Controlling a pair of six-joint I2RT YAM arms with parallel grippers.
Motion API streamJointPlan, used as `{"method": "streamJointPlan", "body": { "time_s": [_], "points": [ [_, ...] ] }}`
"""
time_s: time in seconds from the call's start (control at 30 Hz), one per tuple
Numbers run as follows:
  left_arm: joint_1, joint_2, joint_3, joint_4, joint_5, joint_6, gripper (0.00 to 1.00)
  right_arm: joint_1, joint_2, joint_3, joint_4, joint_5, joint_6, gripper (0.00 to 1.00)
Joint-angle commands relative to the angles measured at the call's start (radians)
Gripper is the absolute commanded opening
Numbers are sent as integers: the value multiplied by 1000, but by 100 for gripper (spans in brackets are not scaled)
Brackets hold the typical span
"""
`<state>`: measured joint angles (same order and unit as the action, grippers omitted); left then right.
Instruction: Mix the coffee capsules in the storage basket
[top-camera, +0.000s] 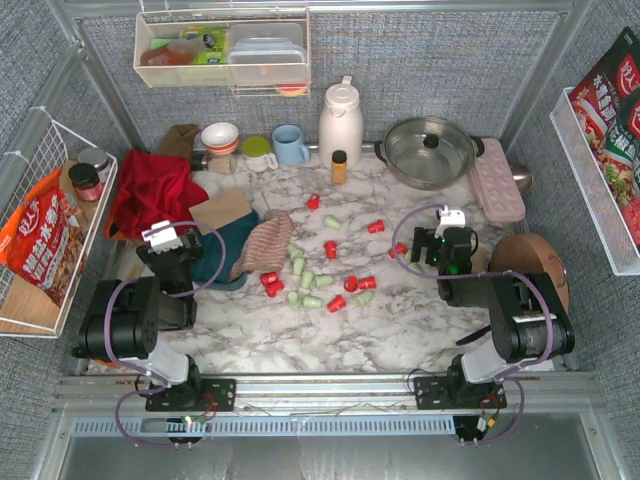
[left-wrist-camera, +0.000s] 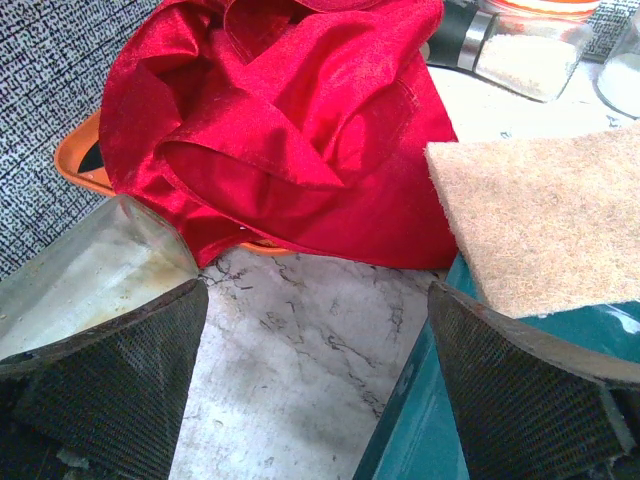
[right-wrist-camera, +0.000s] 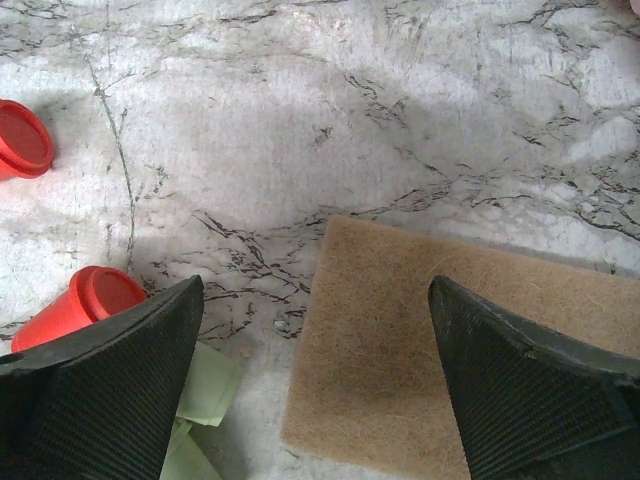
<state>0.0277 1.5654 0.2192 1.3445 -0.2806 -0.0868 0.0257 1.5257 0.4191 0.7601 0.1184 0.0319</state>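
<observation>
Red and mint green coffee capsules (top-camera: 318, 280) lie scattered over the middle of the marble table, outside the basket. The dark teal storage basket (top-camera: 232, 262) sits at the left, partly under a tan pad (top-camera: 222, 210) and a striped knit cloth (top-camera: 265, 245). My left gripper (top-camera: 178, 245) is open and empty just left of the basket; in the left wrist view (left-wrist-camera: 315, 390) the basket wall (left-wrist-camera: 440, 420) runs by the right finger. My right gripper (top-camera: 432, 245) is open and empty over the table (right-wrist-camera: 315, 390), with two red capsules (right-wrist-camera: 85, 300) to its left.
A crumpled red cloth (left-wrist-camera: 290, 130) on an orange tray (left-wrist-camera: 75, 160) lies beyond the left gripper. A tan pad (right-wrist-camera: 450, 340) and pale green pieces (right-wrist-camera: 200, 400) lie under the right gripper. Cups, a white jug (top-camera: 340, 120), an amber bottle (top-camera: 339, 165), a pot (top-camera: 430, 150) and a pink tray (top-camera: 497, 180) line the back.
</observation>
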Motion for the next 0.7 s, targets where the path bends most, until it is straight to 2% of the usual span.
{"method": "streamJointPlan", "body": {
  "time_s": [0.0,0.67],
  "points": [
    [1,2,0,25,6,-1,99,2,-4,0,22,-6,-4,99],
    [21,2,9,6,34,-15,99,-16,-4,3,20,-28,13,99]
  ]
}}
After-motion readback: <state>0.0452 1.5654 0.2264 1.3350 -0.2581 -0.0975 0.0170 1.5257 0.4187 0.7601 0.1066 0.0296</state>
